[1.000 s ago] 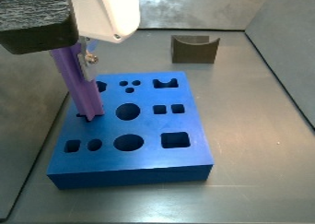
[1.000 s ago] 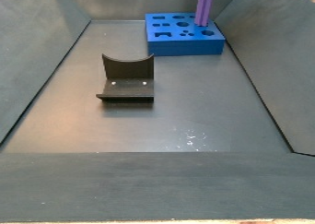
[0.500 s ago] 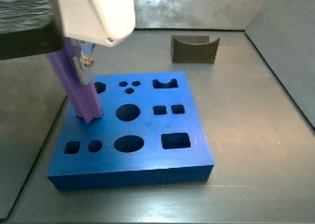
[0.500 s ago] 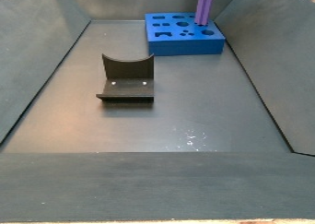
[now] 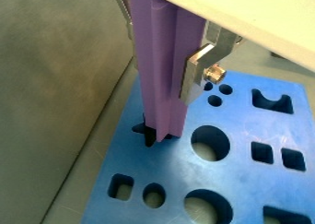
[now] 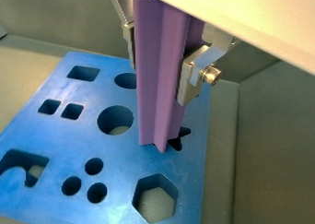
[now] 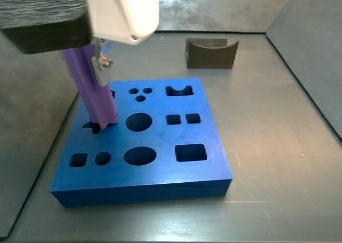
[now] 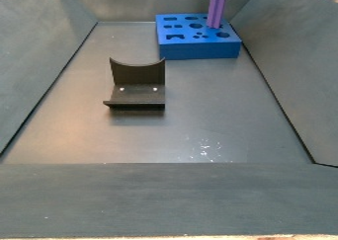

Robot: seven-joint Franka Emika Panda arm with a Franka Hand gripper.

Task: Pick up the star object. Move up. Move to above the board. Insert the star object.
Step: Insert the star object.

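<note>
The star object [image 7: 88, 87] is a tall purple post, held near upright in the gripper [image 7: 91, 57]. The board [image 7: 167, 137] is a thick blue block with several shaped holes. In both wrist views the silver fingers [image 5: 197, 69] [image 6: 193, 76] clamp the post's [image 5: 160, 89] [image 6: 160, 99] sides, and the gripper [image 5: 163, 53] [image 6: 160, 57] stands over the board [image 5: 246, 177] [image 6: 135, 168]. The post's lower end sits at the star hole [image 5: 150, 135] [image 6: 175, 140] near one edge of the board. In a side view the post [image 8: 216, 7] rises from the board [image 8: 199, 48]; the gripper is out of that frame.
The fixture [image 7: 210, 53] [image 8: 134, 84], a dark bracket with a notched top, stands on the grey floor apart from the board. Grey walls enclose the floor on all sides.
The gripper has shifted slightly sideways over the board with the post in it. The post's lower end stays at the star hole.
</note>
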